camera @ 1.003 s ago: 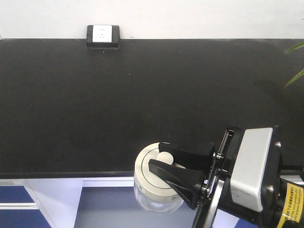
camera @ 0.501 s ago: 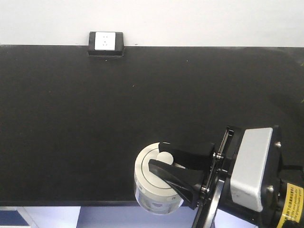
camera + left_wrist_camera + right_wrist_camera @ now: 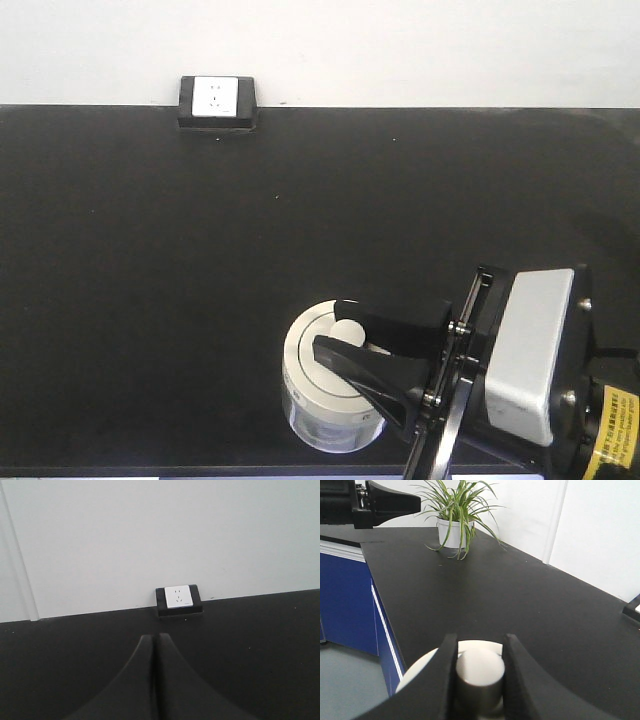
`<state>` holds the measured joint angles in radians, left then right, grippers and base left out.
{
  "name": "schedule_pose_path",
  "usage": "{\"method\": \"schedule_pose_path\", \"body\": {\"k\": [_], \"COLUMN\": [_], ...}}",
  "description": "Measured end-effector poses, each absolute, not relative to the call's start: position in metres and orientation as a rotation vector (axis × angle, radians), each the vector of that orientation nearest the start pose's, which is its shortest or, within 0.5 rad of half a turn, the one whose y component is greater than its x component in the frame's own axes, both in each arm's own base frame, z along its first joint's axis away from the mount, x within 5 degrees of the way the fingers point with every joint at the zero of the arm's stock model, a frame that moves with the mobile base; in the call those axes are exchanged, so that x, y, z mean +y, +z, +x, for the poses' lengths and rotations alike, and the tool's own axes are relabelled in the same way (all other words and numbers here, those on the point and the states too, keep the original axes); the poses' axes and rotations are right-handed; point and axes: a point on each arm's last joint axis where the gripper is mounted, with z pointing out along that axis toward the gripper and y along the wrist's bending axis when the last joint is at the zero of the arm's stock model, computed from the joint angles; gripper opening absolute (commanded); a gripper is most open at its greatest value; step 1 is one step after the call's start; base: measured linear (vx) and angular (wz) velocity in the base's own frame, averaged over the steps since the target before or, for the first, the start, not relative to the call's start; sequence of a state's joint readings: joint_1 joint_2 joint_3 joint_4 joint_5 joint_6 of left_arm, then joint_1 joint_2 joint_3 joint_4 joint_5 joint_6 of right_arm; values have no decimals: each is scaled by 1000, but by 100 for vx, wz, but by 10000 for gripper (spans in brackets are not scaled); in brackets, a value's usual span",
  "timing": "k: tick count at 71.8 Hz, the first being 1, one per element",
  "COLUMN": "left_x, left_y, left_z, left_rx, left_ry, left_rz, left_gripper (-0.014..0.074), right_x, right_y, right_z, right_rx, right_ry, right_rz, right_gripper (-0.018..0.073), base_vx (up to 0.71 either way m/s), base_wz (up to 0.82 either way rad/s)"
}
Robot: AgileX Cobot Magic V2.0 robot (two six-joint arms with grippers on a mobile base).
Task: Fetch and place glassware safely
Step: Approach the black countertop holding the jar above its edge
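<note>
right fingers (image 3: 395, 322) grasp knob (image 3: 347, 330) of jar (image 3: 320, 425) | jar base hidden, perhaps above counter (image 3: 150, 250) | left fingers (image 3: 135, 680) clenched, empty

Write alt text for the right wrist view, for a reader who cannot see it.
The right gripper is shut on the knob of the jar's cream-white lid. Beyond, a black countertop runs to a potted plant by a white wall, with blue cabinets at left.

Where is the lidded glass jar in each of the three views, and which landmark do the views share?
Front view: lower centre, jar near the counter's front edge.
Left wrist: not in it.
Right wrist: bottom centre, knob held by the right gripper.
Landmark: wall socket, in front and left wrist views.
</note>
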<state>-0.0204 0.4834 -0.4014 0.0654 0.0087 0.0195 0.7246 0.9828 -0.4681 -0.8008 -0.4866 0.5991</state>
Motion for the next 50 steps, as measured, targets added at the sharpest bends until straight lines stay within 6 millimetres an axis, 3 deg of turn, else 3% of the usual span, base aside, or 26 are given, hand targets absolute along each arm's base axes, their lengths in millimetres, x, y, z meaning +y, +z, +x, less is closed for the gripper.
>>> {"method": "schedule_pose_path", "body": {"k": [50], "left_x": [-2], "left_y": [311], "left_z": [110], "left_rx": [1572], "left_ry": [51], "left_rz": [82], "left_gripper": [-7], "right_x": [154], "right_y": [289], "right_z": [128], "right_rx": [1404], "right_ry": [723], "right_rz": [-943], "right_gripper": [-3], "base_vx": [3], "base_wz": [0]}}
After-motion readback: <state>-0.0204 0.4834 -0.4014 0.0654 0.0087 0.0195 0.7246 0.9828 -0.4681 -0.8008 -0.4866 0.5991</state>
